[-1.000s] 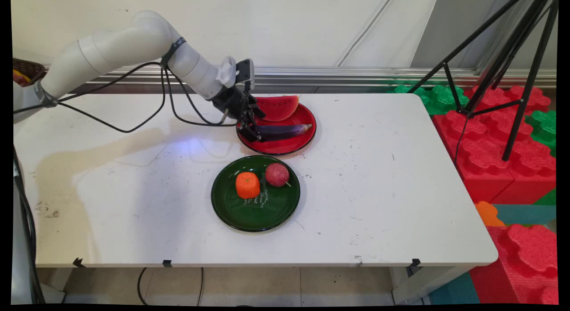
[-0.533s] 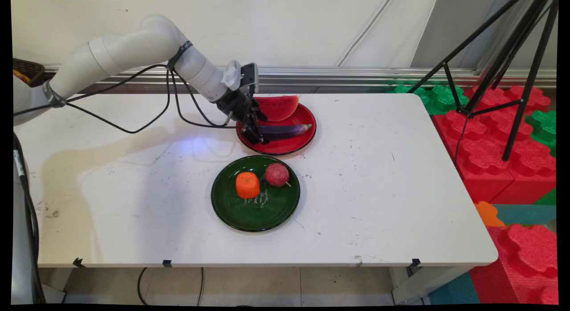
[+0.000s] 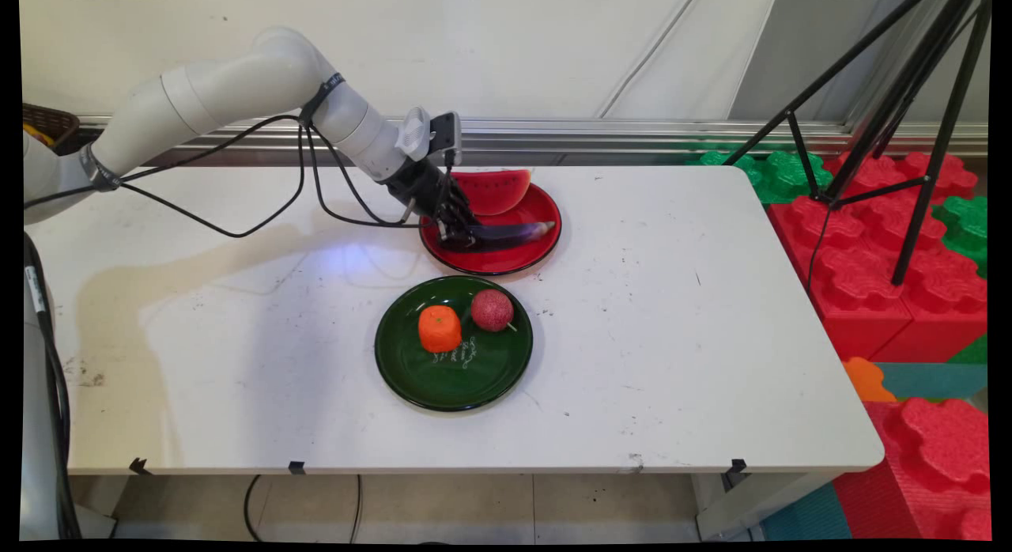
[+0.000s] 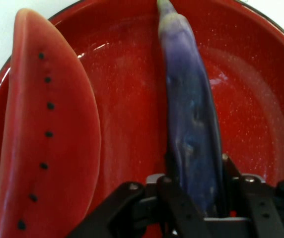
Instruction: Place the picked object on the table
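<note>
Now the jaws (image 4: 195, 196) are clamped on the thick end of the purple eggplant (image 4: 189, 114), which lies on the red plate (image 3: 506, 259) near the counter's (image 3: 672, 338) far edge. Beside it on that plate rests a watermelon slice (image 4: 42, 134).

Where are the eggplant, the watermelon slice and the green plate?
eggplant (image 4: 191, 129): hand view, middle of its purple body.
watermelon slice (image 4: 47, 139): hand view, red flesh by the seed row.
green plate (image 3: 474, 378): main view, bare part near its front rim.
</note>
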`<action>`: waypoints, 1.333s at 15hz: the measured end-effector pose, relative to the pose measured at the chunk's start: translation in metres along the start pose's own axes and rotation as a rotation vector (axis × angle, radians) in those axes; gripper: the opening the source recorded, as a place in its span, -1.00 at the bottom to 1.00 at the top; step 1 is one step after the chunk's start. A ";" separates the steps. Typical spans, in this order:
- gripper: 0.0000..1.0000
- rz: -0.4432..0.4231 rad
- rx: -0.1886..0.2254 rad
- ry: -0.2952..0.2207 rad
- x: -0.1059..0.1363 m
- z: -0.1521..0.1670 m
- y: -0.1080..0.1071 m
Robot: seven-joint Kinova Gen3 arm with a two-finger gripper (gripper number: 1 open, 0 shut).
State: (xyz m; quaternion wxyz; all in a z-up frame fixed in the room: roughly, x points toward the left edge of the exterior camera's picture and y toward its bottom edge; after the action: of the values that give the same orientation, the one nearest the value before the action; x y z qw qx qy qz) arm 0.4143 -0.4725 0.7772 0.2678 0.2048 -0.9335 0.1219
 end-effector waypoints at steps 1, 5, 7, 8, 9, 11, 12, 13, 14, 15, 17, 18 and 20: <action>-1.00 -0.001 -0.002 0.001 0.000 0.000 0.000; -1.00 -0.006 -0.003 0.008 -0.001 -0.004 0.000; -1.00 -0.011 -0.001 0.018 0.000 -0.009 -0.001; -1.00 -0.012 0.000 0.025 0.001 -0.012 -0.001; -1.00 -0.012 0.001 0.032 0.001 -0.016 -0.001; -1.00 -0.010 0.004 0.044 0.002 -0.026 0.000; -1.00 -0.009 0.005 0.048 0.001 -0.029 0.000; -1.00 -0.006 0.007 0.053 0.001 -0.035 0.001; -1.00 -0.004 0.009 0.056 0.001 -0.039 0.001; -1.00 -0.001 0.011 0.061 0.001 -0.045 0.002; -1.00 0.003 0.013 0.069 0.000 -0.055 0.003; -1.00 0.004 0.014 0.073 -0.001 -0.059 0.003; -1.00 0.009 0.016 0.081 -0.003 -0.074 0.005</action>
State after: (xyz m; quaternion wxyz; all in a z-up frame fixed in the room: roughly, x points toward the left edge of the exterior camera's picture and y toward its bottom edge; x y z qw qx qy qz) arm 0.4474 -0.4423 0.8359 0.3032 0.1976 -0.9218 0.1389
